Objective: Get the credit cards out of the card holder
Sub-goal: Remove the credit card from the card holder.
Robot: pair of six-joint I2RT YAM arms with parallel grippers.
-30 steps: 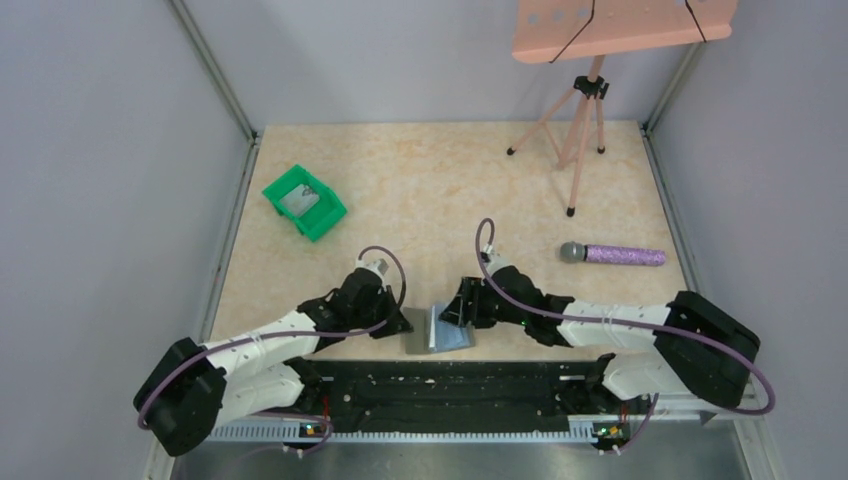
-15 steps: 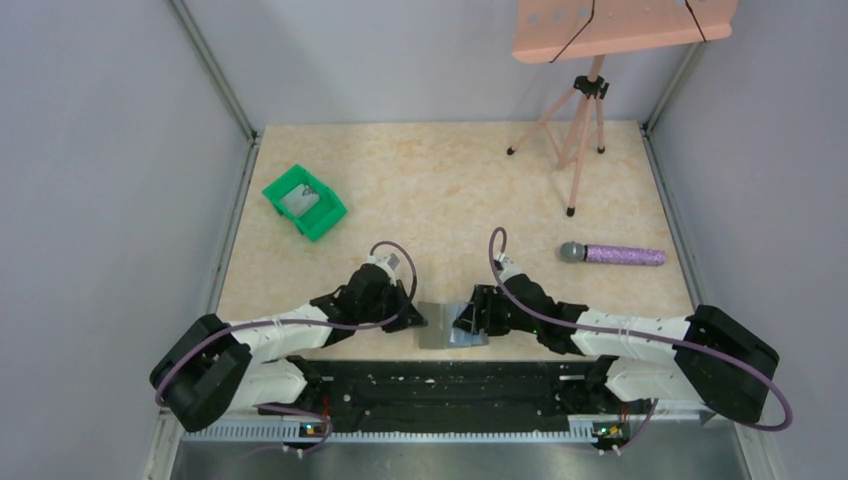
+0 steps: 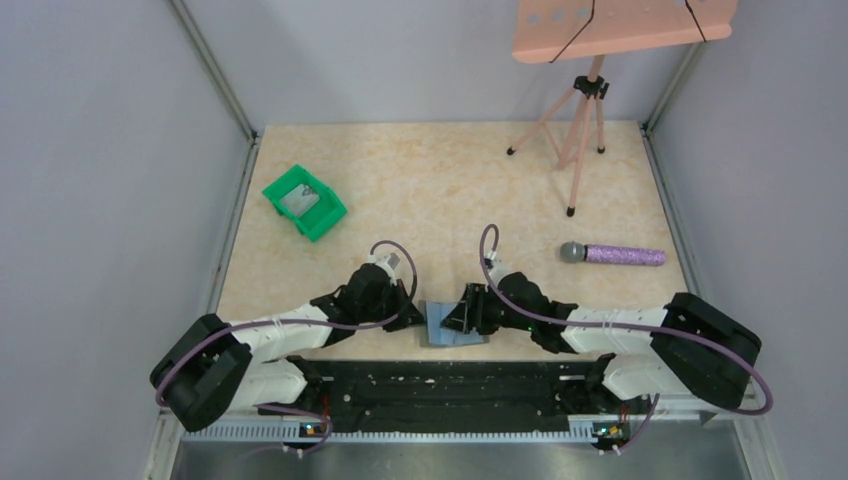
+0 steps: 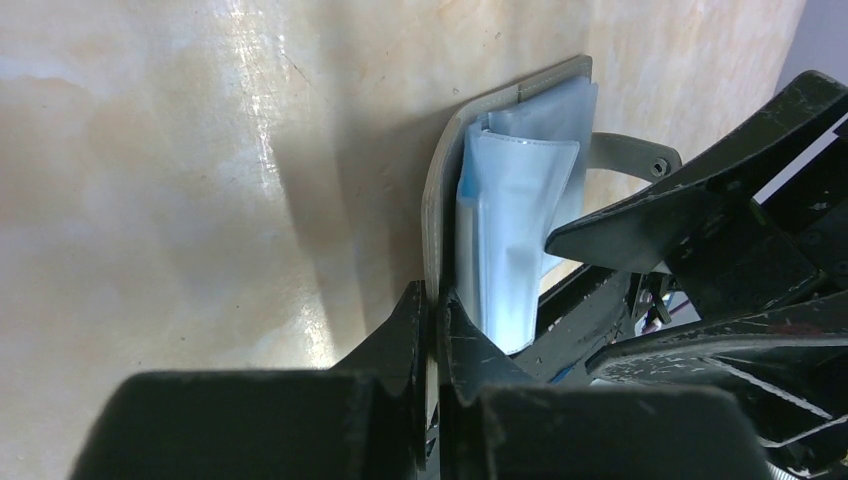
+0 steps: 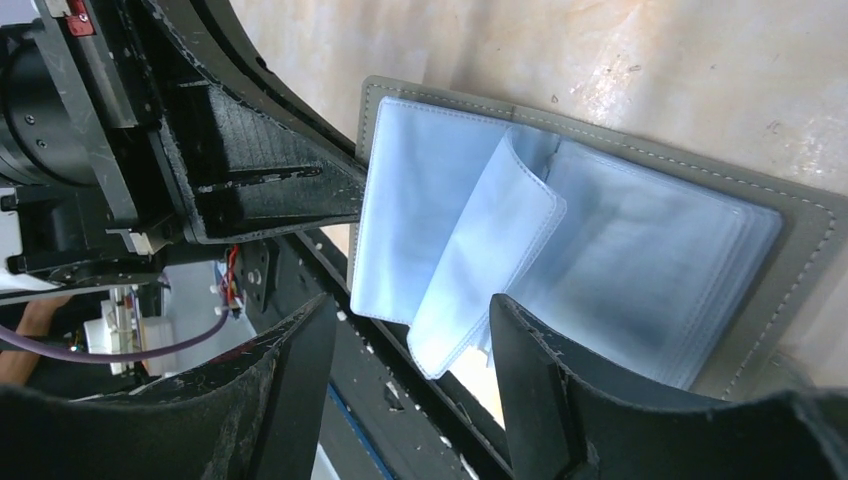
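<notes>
Top view: the card holder (image 3: 443, 336) lies open on the tabletop (image 3: 430, 190) at its near edge, between my two arms, grey cover down and pale blue inside up. Left wrist view: my left pincer (image 4: 433, 300) is pressed together on the edge of the grey cover, one finger on each face, and this half of the cover stands up from the tabletop. Right wrist view: my right pincer (image 5: 415, 320) is spread, its fingers (image 5: 300, 380) apart on either side of the near end of one clear sleeve (image 5: 480, 270). That sleeve is lifted and curled away from the stack of sleeves lying flat on the other half. Neither finger appears to touch it. I cannot tell whether the sleeves hold cards. The tips of the two pincers are near each other over the holder. Farther back on the tabletop, well apart from the holder: a green bin (image 3: 305, 202) at left, a microphone (image 3: 612, 254) with a purple handle lying at right, and a pink tripod stand (image 3: 580, 130) at the far right corner.
</notes>
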